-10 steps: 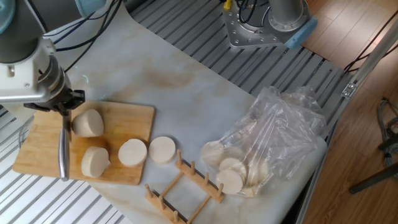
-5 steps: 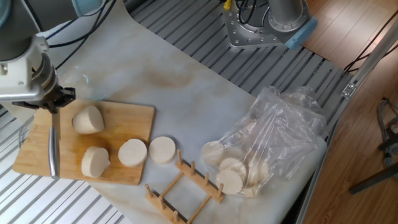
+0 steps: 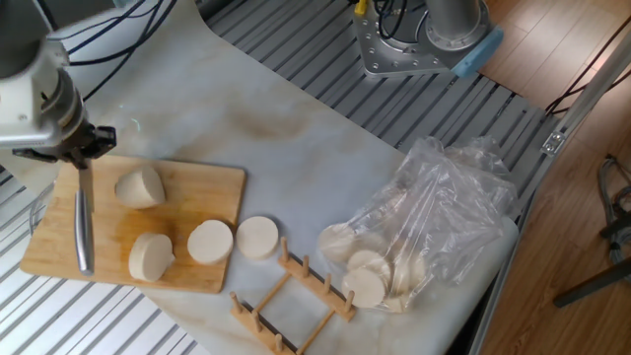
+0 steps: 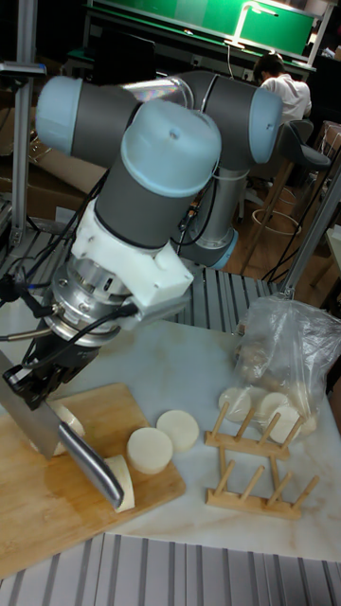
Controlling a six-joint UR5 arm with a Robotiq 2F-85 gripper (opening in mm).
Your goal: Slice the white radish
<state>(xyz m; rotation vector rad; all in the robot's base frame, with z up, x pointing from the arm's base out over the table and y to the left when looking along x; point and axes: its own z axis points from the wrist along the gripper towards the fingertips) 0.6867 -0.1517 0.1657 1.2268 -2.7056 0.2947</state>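
The white radish lies cut on the bamboo cutting board [image 3: 187, 182]. A rounded-end chunk [image 3: 139, 187] [image 4: 66, 423] sits at the back, and a second thick chunk [image 3: 150, 255] [image 4: 122, 480] lies near the front edge. One round slice [image 3: 210, 242] [image 4: 150, 450] rests on the board's right edge. Another slice [image 3: 257, 237] [image 4: 177, 429] lies on the white mat. My gripper [image 3: 83, 150] [image 4: 40, 381] is shut on a knife blade, near the handle, above the board's left part. The steel blade [image 3: 85, 225] [image 4: 87, 458] hangs left of both chunks and touches neither.
A clear plastic bag [image 3: 444, 212] [image 4: 289, 350] holding pale round slices lies at the right. A wooden slotted rack [image 3: 292, 296] [image 4: 252, 462] stands in front of the loose slice. A second robot base [image 3: 424, 39] sits at the back on the slatted table.
The gripper and knife have moved left and slightly back, away from the radish chunks. The radish pieces have not moved.
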